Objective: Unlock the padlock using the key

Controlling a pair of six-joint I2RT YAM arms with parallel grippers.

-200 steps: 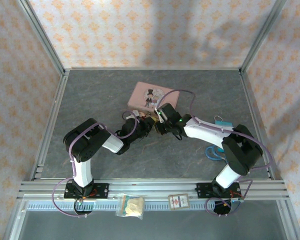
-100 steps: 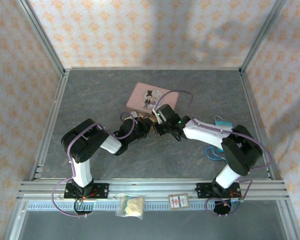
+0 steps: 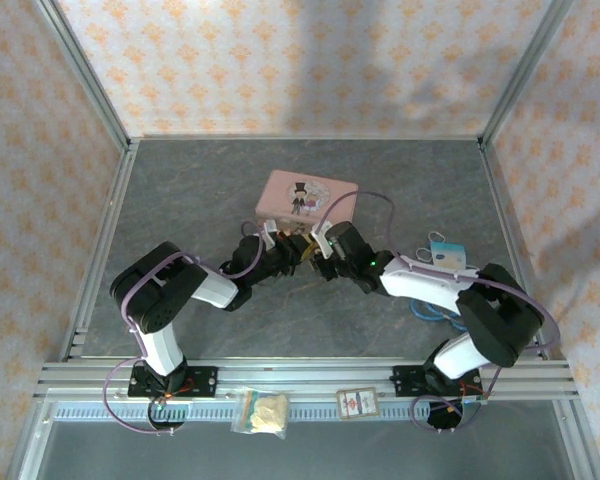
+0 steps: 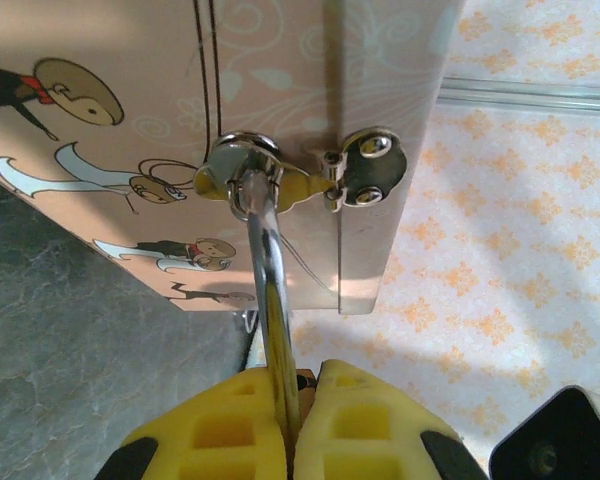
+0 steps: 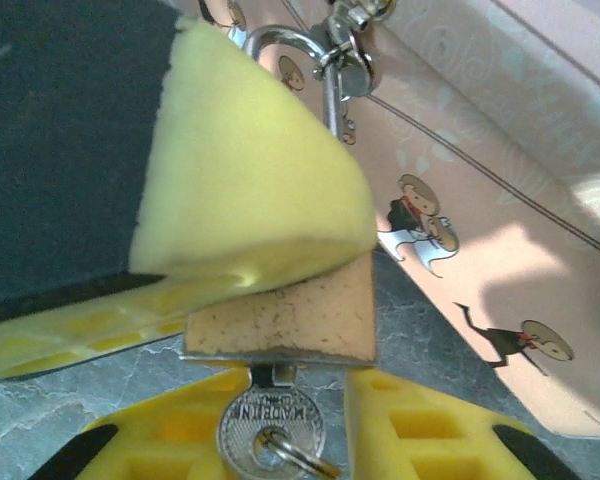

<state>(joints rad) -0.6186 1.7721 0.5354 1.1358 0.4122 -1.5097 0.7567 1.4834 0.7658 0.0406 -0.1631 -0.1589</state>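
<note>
Left gripper (image 4: 298, 385) clamped tight on the silvery shackle (image 4: 270, 270) of the padlock (image 5: 280, 320), yellow fingers (image 4: 220, 430) pressed together around the metal. Right gripper (image 5: 285, 388) slightly parted, with the head of the key (image 5: 270, 435) between its jaws; impossible to tell whether pinching it or merely flanking it.

On the grey table (image 3: 180, 190), toward the middle of the far edge, a pink tin (image 3: 305, 192) lying flat. At the tin's near edge, between the two grippers, the small brass padlock, its shackle threaded through the tin's hasp ring (image 4: 242, 160). Brass body partly covered by the left gripper's foam pad (image 5: 250, 170). Key pushed into the underside of that body, with a split ring (image 5: 290, 455) through its head.
</note>
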